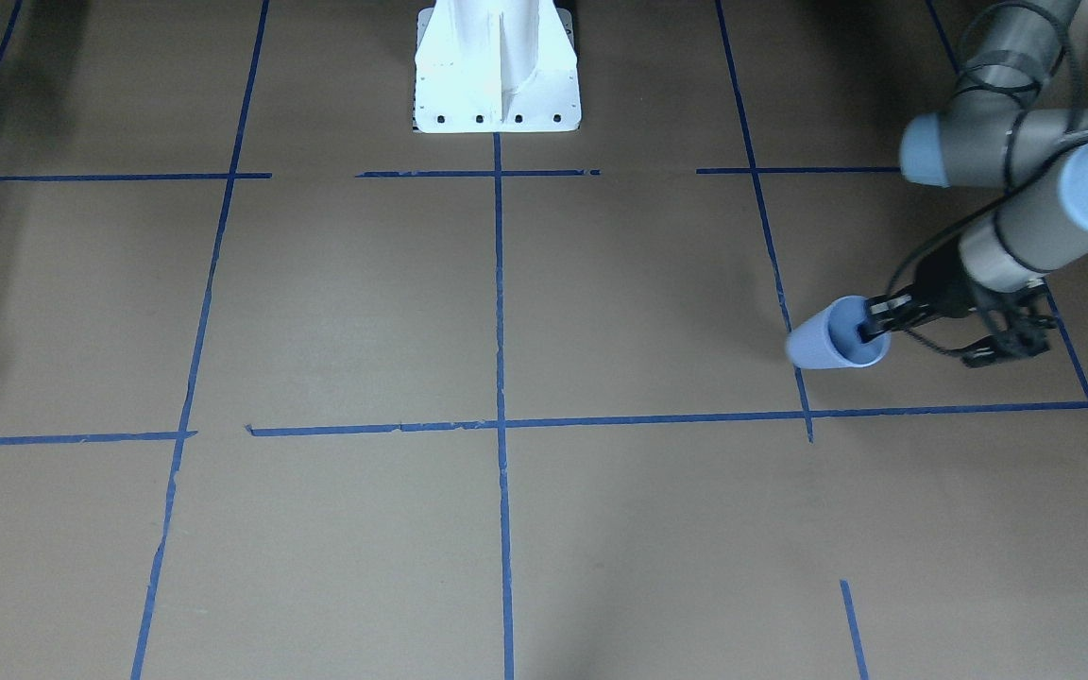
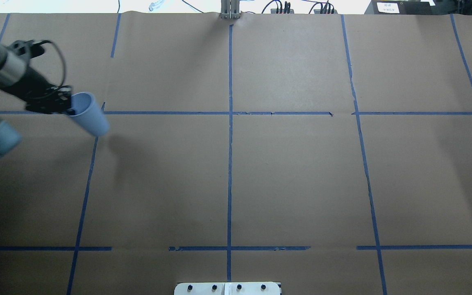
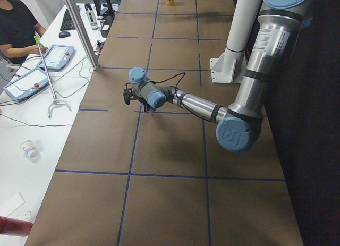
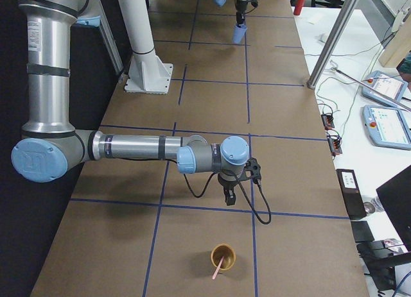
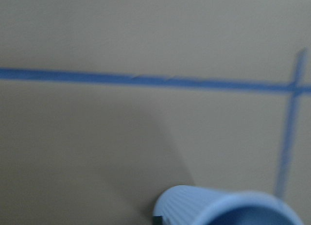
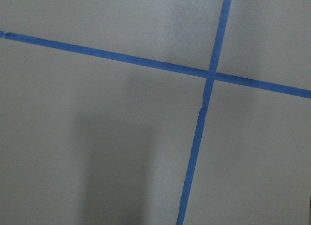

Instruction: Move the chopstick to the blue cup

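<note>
My left gripper (image 1: 870, 324) is shut on the rim of the blue cup (image 1: 823, 342) and holds it tilted above the table, with one finger inside the mouth. In the overhead view the gripper (image 2: 69, 107) and the cup (image 2: 90, 118) are at the far left. The cup's rim fills the bottom of the left wrist view (image 5: 223, 208). It shows small and far in the exterior right view (image 4: 239, 34). The pale-pink chopstick (image 4: 218, 268) leans in a tan cup (image 4: 223, 256) near that view's bottom. My right gripper (image 4: 229, 197) hangs just beyond that cup; it is open.
The white robot base (image 1: 497, 76) stands at the table's edge. Blue tape lines (image 2: 230, 164) grid the brown table. An operator (image 3: 16, 28) with tablets sits past the far edge. A metal post (image 4: 331, 43) stands at that edge.
</note>
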`<state>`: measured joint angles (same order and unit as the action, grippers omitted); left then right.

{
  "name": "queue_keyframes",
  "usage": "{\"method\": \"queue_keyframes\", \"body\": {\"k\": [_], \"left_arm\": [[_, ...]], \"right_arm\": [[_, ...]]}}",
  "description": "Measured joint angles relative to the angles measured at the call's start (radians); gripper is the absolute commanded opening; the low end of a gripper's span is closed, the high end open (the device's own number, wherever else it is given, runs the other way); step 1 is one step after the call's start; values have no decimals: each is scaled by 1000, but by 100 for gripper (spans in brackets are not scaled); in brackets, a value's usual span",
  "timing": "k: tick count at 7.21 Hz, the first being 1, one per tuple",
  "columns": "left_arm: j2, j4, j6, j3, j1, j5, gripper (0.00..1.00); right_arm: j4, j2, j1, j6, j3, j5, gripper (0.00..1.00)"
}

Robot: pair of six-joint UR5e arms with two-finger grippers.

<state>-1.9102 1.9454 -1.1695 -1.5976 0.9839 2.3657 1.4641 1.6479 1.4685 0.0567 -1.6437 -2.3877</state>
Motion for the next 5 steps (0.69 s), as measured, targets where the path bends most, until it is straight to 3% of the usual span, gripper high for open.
{"method": "queue_keyframes", "body": {"k": [2,5], "left_arm": [[-175,-16,-262,-2,-132,-85,0],[-365,-126,-353,1,-330,-334,0]], "right_arm": [[-1,0,0,0,-2,-2,100],[-1,0,0,1,-4,-2,100]]}}
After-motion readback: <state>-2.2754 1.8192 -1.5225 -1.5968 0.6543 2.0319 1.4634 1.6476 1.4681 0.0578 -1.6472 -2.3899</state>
